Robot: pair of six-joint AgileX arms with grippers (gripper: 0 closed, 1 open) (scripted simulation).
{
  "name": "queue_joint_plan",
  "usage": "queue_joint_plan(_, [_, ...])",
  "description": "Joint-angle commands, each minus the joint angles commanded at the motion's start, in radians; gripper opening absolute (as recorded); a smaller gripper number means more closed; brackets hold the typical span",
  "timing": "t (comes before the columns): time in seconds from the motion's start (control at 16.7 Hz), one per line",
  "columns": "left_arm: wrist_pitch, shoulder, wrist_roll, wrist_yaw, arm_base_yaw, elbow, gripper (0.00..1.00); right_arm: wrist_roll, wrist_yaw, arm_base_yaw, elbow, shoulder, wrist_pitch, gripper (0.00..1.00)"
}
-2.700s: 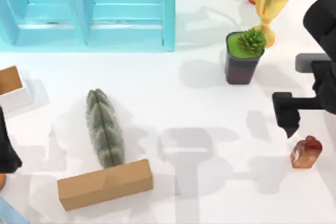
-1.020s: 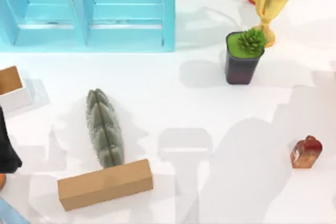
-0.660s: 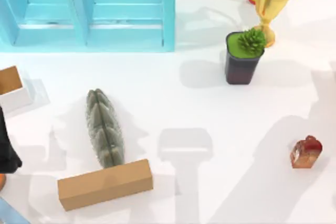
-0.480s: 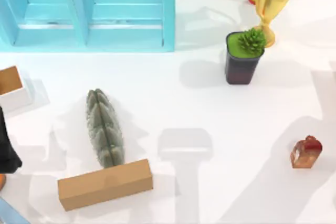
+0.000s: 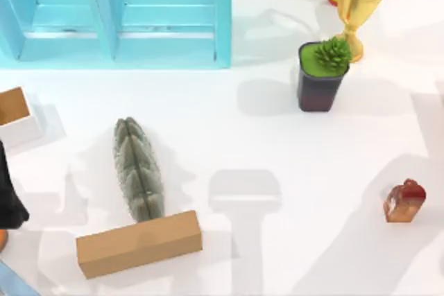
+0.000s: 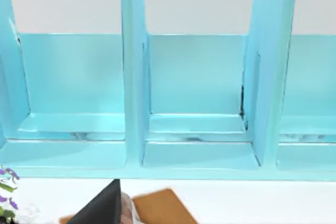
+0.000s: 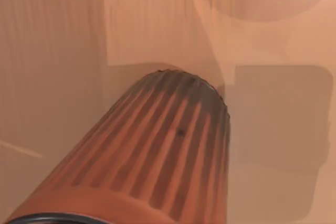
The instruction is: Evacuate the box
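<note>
Right arm gone, white table, blue shelf

One blue shelf unit at back of tabletop, three open bays counted in left wrist view. One grey-green ridged cushion. One long brown cardboard box. One small white box with brown inside. One potted plant. One gold trophy cup. One small reddish-brown block. One ribbed cylinder in right wrist view.
</note>
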Motion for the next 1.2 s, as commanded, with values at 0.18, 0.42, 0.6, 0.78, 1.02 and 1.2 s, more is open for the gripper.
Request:
queue_joint_plan(0.18, [0.000,0.000,0.000,0.000,0.000,0.000,1.00,0.000,0.000,0.000,0.000,0.000,0.000,0.55])
queue_joint_plan(0.42, [0.000,0.000,0.000,0.000,0.000,0.000,1.00,0.000,0.000,0.000,0.000,0.000,0.000,0.25])
queue_joint_plan(0.6, [0.000,0.000,0.000,0.000,0.000,0.000,1.00,0.000,0.000,0.000,0.000,0.000,0.000,0.02])
queue_joint_plan(0.78, [0.000,0.000,0.000,0.000,0.000,0.000,1.00,0.000,0.000,0.000,0.000,0.000,0.000,0.00])
queue_joint_plan(1.02, [0.000,0.000,0.000,0.000,0.000,0.000,1.00,0.000,0.000,0.000,0.000,0.000,0.000,0.00])
queue_joint_plan(1.2, [0.000,0.000,0.000,0.000,0.000,0.000,1.00,0.001,-0.001,-0.001,0.003,-0.001,-0.003,0.00])
